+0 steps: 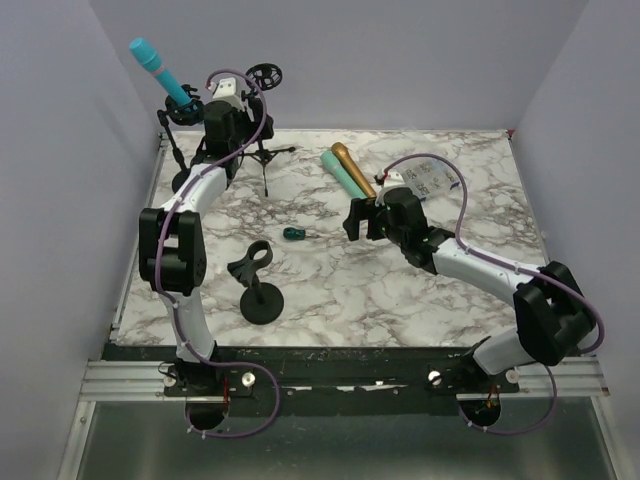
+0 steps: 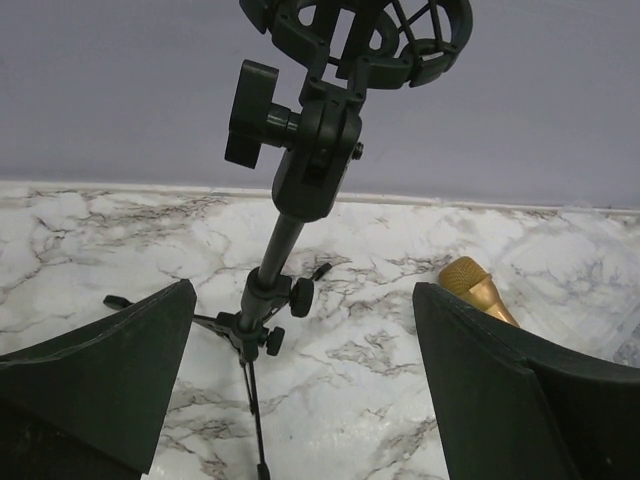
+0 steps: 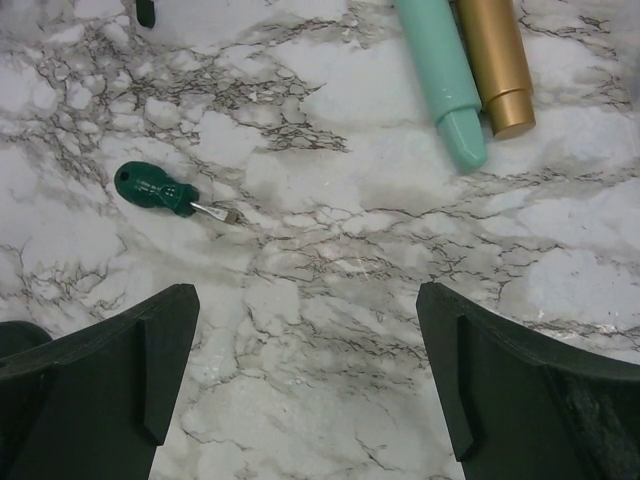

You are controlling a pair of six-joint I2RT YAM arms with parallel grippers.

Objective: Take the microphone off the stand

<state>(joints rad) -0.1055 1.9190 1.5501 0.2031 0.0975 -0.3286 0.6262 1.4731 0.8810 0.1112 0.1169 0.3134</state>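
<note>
— What does the overhead camera catch that your wrists miss?

— The whole marble-topped table (image 1: 400,290), and the turquoise microphone (image 1: 160,68) tilted in a black stand's clip (image 1: 182,113) at the back-left corner, just left of my left gripper (image 2: 303,375). That wrist sees only a black tripod stand with a ring shock mount (image 2: 300,180), right in front, and a gold microphone's head (image 2: 478,290).

— Your jaws?

— Both pairs spread wide, holding nothing. My right gripper (image 3: 305,385) hangs above marble, near a mint-green microphone (image 3: 440,70) and a small green-handled screwdriver (image 3: 160,190).
</note>
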